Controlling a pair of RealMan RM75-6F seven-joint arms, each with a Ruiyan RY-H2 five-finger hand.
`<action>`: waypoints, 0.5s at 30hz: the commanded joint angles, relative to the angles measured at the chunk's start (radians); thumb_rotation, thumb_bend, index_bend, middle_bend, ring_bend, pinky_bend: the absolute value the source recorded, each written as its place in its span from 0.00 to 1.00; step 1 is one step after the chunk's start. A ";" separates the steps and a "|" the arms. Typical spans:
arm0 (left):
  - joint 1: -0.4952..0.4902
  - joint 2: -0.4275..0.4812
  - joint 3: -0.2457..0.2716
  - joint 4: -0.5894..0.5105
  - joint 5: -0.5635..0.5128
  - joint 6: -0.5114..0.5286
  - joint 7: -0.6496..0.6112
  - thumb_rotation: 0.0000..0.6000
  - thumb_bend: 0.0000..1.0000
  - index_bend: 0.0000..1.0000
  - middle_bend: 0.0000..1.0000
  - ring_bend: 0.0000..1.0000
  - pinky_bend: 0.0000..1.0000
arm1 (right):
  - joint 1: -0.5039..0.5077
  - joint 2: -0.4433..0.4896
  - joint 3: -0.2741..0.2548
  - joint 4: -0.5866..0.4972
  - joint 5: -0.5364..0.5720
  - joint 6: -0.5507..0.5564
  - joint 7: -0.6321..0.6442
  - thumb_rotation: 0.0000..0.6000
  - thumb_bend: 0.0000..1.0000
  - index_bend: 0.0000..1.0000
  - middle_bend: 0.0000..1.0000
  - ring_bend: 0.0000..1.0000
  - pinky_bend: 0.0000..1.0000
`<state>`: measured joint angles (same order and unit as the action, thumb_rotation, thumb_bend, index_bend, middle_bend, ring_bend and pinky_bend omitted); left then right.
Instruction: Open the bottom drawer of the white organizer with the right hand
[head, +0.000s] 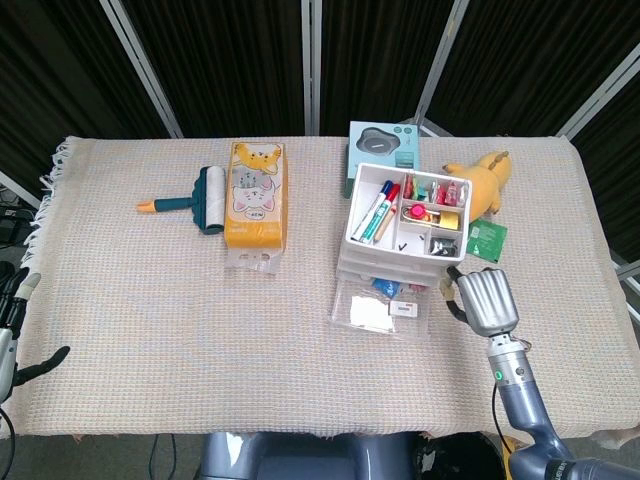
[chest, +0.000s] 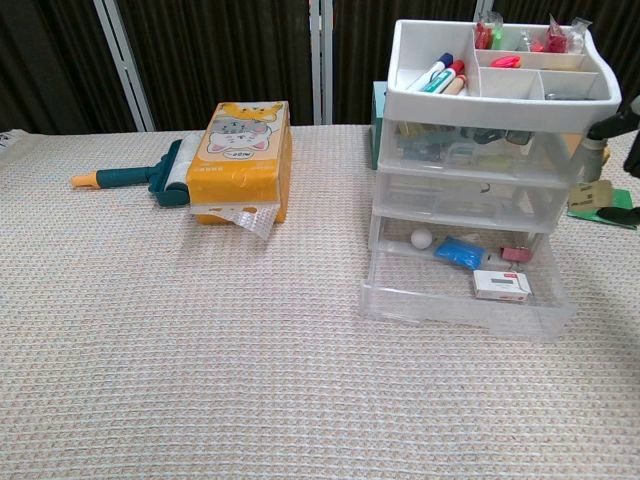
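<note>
The surface (head: 130, 300) is covered with a pale, waffle-textured cloth fringed along its left edge; behind it hang dark pleated curtains (head: 230, 60) divided by slim light-coloured poles.

The white organizer (head: 400, 240) stands right of centre, its top tray holding markers and small coloured items. Its bottom drawer (chest: 465, 300) is pulled out toward the front, clear-walled, with a blue packet, a small white ball and a white box inside.

The right robot hand (head: 484, 300) hangs just right of the drawer, apart from it, holding nothing, fingers curled loosely downward. Part of the left robot hand (head: 45, 360) shows at the left edge, its fingers spread wide open.

An orange tissue pack (head: 254, 195) printed with cartoon cats lies left of centre; its small lettering is too fine to read. A teal lint roller (head: 200, 200) lies just beside it. Behind the organizer sit a teal box (head: 382, 148), a yellow plush toy (head: 480, 178) and a green packet (head: 485, 240).
</note>
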<state>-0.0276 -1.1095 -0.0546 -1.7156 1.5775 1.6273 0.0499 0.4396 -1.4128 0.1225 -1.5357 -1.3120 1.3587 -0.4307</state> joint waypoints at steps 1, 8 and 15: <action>0.000 0.000 -0.001 -0.001 -0.003 0.000 0.001 1.00 0.07 0.00 0.00 0.00 0.00 | -0.022 0.013 0.007 0.045 0.022 0.003 0.032 1.00 0.18 0.56 1.00 1.00 0.71; -0.001 -0.001 -0.003 -0.002 -0.009 -0.004 0.005 1.00 0.07 0.00 0.00 0.00 0.00 | -0.052 -0.001 0.018 0.166 0.079 -0.023 0.089 1.00 0.17 0.54 1.00 1.00 0.71; -0.004 -0.002 -0.005 -0.003 -0.014 -0.012 0.012 1.00 0.07 0.00 0.00 0.00 0.00 | -0.078 -0.016 0.029 0.244 0.114 -0.046 0.137 1.00 0.15 0.46 1.00 1.00 0.71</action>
<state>-0.0316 -1.1115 -0.0594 -1.7186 1.5631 1.6158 0.0613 0.3681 -1.4246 0.1476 -1.3024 -1.2043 1.3180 -0.2993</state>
